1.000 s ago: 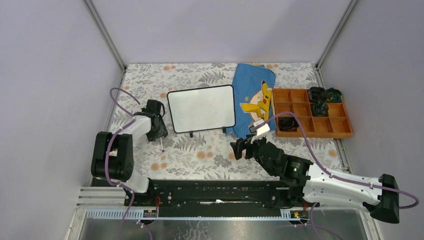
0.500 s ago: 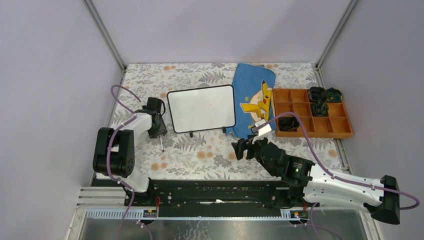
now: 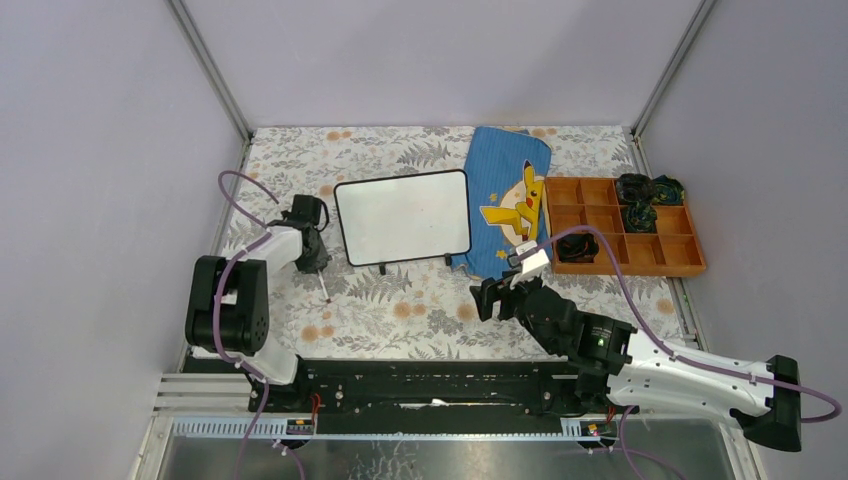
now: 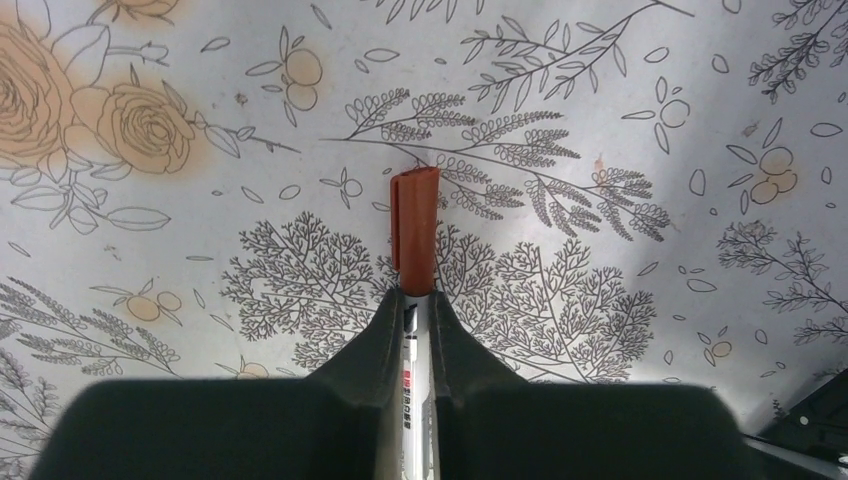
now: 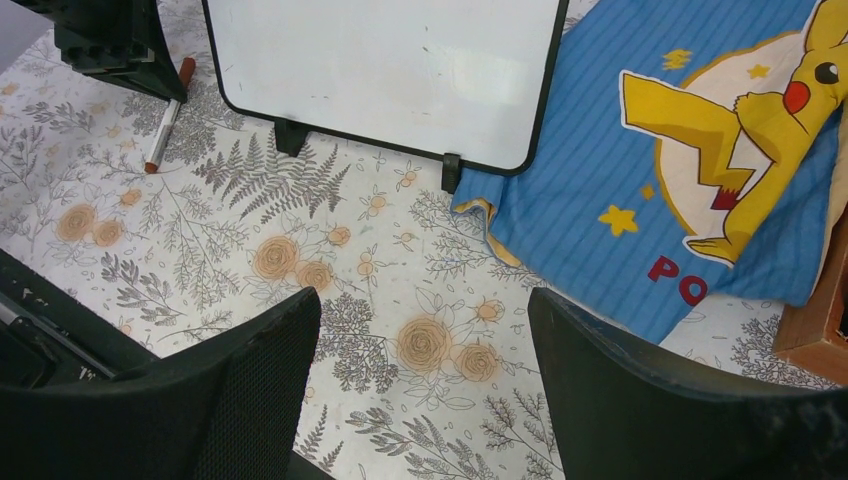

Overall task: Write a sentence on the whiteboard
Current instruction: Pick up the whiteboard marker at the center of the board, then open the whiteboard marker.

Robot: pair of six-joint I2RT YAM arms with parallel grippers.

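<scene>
The whiteboard [image 3: 403, 216] stands blank on the floral mat and also shows in the right wrist view [image 5: 390, 70]. My left gripper [image 3: 313, 262] is just left of the board, shut on a white marker with a red cap [image 3: 324, 287]. In the left wrist view the jaws [image 4: 415, 300] clamp the barrel and the cap [image 4: 414, 230] sticks out past them, low over the mat. The marker also shows in the right wrist view [image 5: 163, 125]. My right gripper [image 3: 490, 297] is open and empty, well above the mat in front of the board's right corner [image 5: 420, 330].
A blue Pikachu pouch [image 3: 510, 195] lies right of the board, partly under its right edge [image 5: 700, 150]. A wooden compartment tray [image 3: 625, 272] with dark items sits at the right. Grey walls close in the mat on three sides.
My right arm has shifted slightly to the right and nearer. My left gripper has closed on the marker by the board's left edge.
</scene>
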